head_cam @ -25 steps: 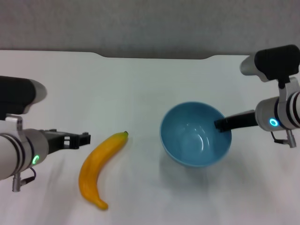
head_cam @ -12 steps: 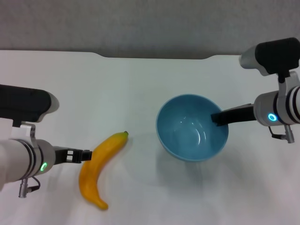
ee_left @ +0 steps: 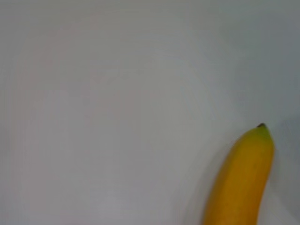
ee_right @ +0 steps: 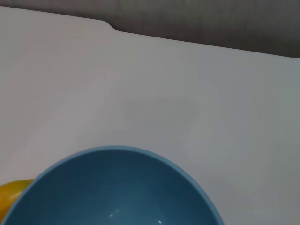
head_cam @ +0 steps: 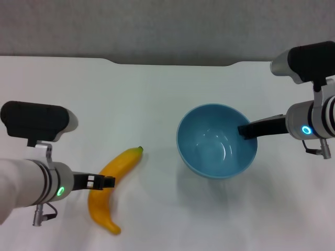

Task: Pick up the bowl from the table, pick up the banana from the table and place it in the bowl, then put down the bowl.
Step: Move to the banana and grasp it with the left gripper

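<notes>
The light-blue bowl [head_cam: 217, 141] hangs a little above the white table [head_cam: 157, 94], right of centre. My right gripper [head_cam: 246, 130] is shut on its right rim. The bowl's inside is bare and fills the near part of the right wrist view [ee_right: 117, 187]. The yellow banana [head_cam: 123, 162] lies on the table left of the bowl, stem tip toward the bowl. My left gripper [head_cam: 104, 182] is open at the banana's middle, coming from its left side. The left wrist view shows the banana's tip end [ee_left: 241, 183] on the table. A bit of banana [ee_right: 11, 194] shows past the bowl.
The table's notched far edge [head_cam: 172, 64] meets a grey wall. Bare tabletop lies between banana and bowl and behind both.
My left gripper has moved right and nearer, from beside the banana to over its middle. The bowl has risen a little and shifted slightly in my right gripper.
</notes>
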`<action>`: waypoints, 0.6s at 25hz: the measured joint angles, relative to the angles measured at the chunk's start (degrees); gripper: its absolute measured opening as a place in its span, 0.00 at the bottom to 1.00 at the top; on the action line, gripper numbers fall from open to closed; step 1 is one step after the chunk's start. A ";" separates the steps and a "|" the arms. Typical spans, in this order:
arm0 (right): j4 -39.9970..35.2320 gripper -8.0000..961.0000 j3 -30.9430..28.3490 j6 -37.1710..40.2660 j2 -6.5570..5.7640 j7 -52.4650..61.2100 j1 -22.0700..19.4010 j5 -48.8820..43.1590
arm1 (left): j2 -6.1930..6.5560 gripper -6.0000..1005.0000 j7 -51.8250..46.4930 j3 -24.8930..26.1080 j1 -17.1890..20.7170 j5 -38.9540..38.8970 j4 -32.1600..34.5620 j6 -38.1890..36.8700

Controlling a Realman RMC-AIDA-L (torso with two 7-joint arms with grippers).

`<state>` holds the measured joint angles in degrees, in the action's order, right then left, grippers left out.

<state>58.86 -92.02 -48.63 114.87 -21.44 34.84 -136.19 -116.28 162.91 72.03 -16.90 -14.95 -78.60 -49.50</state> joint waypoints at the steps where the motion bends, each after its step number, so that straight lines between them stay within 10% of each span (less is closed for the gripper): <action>1: 0.02 0.06 0.02 0.01 0.00 0.00 -0.01 -0.02 | 0.00 0.87 0.00 -0.23 -0.19 -0.11 0.12 0.07; 15: 2.84 0.06 1.84 -0.02 0.09 0.00 -0.57 0.13 | -0.17 0.87 -0.05 -0.25 -2.64 -1.84 7.33 3.91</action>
<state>61.70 -90.18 -48.65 114.96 -21.45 34.27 -136.06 -116.45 162.86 71.78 -19.54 -16.79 -71.27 -45.59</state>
